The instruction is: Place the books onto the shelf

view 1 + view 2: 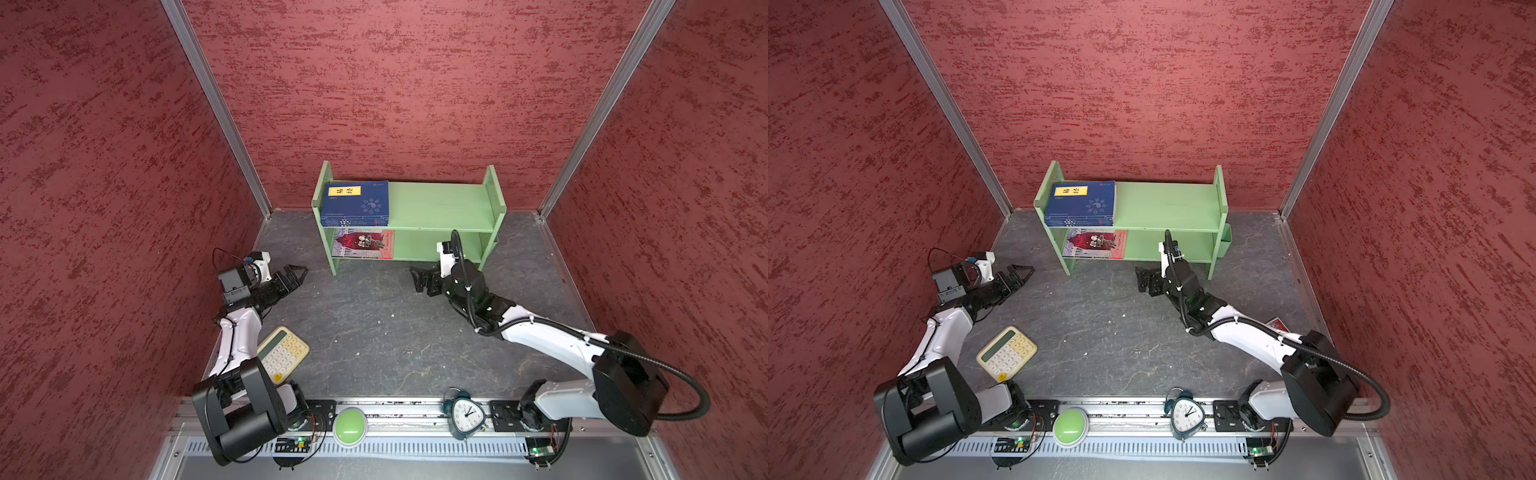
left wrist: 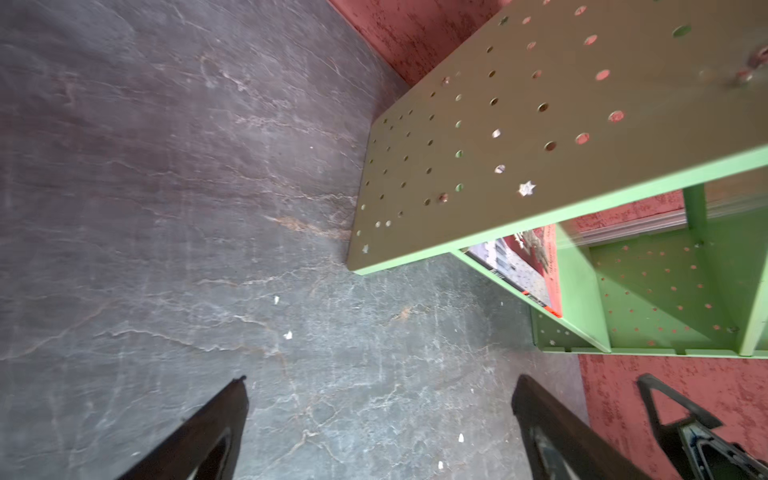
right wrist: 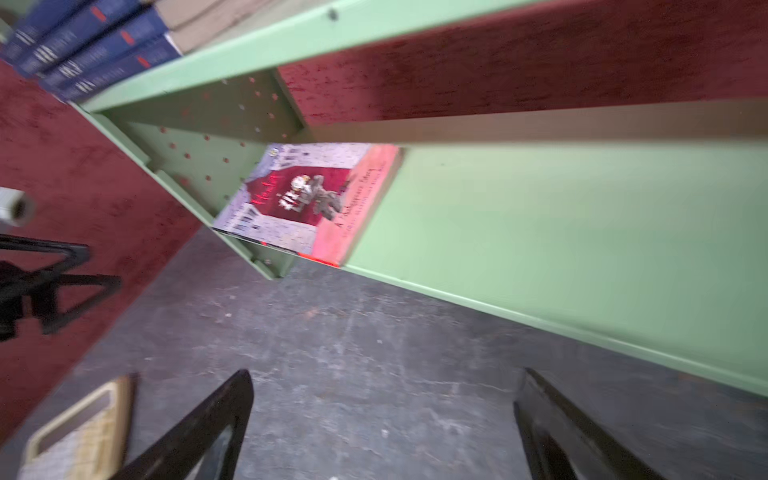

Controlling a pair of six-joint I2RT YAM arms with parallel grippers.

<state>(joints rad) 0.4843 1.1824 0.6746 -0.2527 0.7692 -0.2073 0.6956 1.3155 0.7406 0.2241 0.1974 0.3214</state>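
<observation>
Hovering empty with jaws spread wide: right gripper [image 1: 417, 280] just before the lower tier of the shelf [image 1: 440, 205], left gripper [image 1: 300, 272] likewise, near its left panel. Risks clipping the lower board's front edge on any sideways swing, or nudging the red-pink book [image 1: 363, 244] lying flat at that tier's left end, below the navy books [image 1: 357, 201] stacked on the upper tier. Leaves bare table [image 1: 365, 328] between both arms; calculator [image 1: 283, 352] beside the left arm.
</observation>
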